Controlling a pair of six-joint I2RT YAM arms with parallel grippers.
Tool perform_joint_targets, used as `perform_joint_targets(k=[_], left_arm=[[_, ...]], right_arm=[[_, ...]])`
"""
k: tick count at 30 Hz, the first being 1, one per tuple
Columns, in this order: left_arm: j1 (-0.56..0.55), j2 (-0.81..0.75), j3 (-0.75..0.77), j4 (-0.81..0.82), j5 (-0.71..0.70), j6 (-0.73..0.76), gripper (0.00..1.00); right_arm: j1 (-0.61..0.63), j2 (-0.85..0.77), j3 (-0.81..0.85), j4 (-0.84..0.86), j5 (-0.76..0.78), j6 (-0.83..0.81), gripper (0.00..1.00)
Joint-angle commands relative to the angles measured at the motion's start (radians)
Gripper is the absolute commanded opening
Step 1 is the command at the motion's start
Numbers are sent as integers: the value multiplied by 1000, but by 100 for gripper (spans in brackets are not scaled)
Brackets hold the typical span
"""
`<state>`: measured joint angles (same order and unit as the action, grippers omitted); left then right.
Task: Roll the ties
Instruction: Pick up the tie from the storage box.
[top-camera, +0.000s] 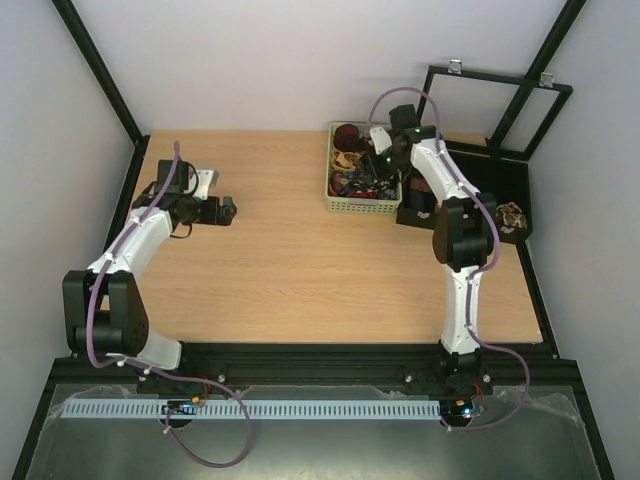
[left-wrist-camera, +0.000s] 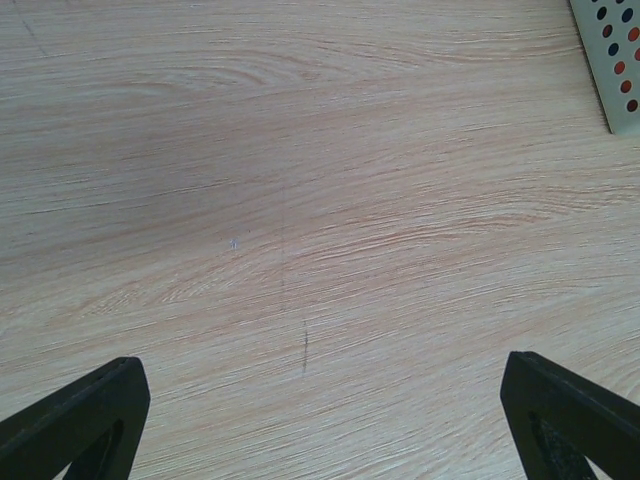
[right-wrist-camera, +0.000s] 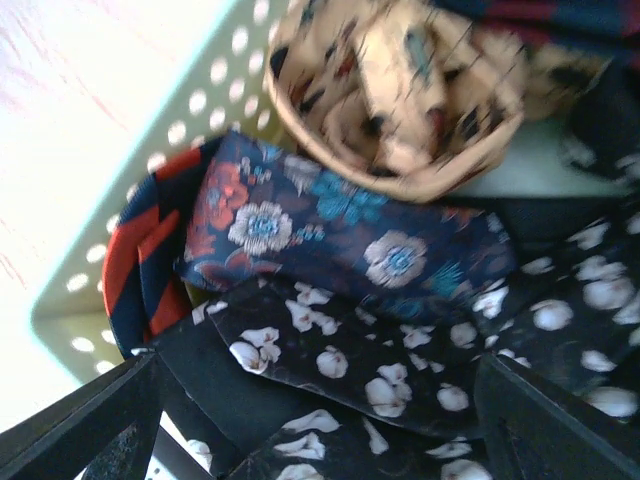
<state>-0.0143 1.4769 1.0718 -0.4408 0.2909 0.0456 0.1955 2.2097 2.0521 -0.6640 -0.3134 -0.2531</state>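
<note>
Right claw (right-wrist-camera: 320, 435): jaws spread wide, nothing clamped between them, lowered over the near end of a pale green perforated basket (right-wrist-camera: 200, 110). Directly under the claw, a black tie with white blossoms (right-wrist-camera: 400, 370), loosely folded; whether the fingers touch it cannot be told. Just beyond that, a navy tie with red, white and teal flowers (right-wrist-camera: 340, 230), lying across the heap. To the claw's left, against the basket wall, a red-and-navy striped tie (right-wrist-camera: 140, 270). Further on, a beige patterned tie (right-wrist-camera: 400, 90) curled into a loose coil. At the basket's far end, a dark red coil (top-camera: 348, 135). To the claw's right, outside the basket, a black tray (top-camera: 505, 180) holding several rolled ties (top-camera: 511, 217). Left claw (left-wrist-camera: 320, 420): jaws fully apart, empty, poised over bare desk (left-wrist-camera: 300, 150), well apart from the basket, whose corner shows only at the upper right edge of the left wrist view. All ties are in the basket or on the tray; no tie lies on the desk by either claw.
</note>
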Motion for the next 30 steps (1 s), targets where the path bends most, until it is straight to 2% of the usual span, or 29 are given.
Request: perform_joint_targets(k=[1,8,11,14,19,21,26,30], left_arm=[[8,3,2,-31,-6,11,99],[8,21,12,-36,4,11,99],[8,31,16,-37,11,11,99],[8,38,25,-42,11,11,99],[8,39,27,-44,8,14,99],[8,40,26,-44,8,14,99],[8,39,26,-43,5,11,99],[8,42,26,-39,5,7,99]], right_arm=[[32,53,45,-152,-24,-28,85],[44,111,42,-143,-7,-18,84],[53,132,45,-140,9,-27,81],[57,146,58,-136,28,-22,70],[56,133,70,-126,63,-35,31],[57,132,94,-140,68,-43,20],[56,88,152,-160,62,-52,12],[55,28,158,-128,73,-57,10]])
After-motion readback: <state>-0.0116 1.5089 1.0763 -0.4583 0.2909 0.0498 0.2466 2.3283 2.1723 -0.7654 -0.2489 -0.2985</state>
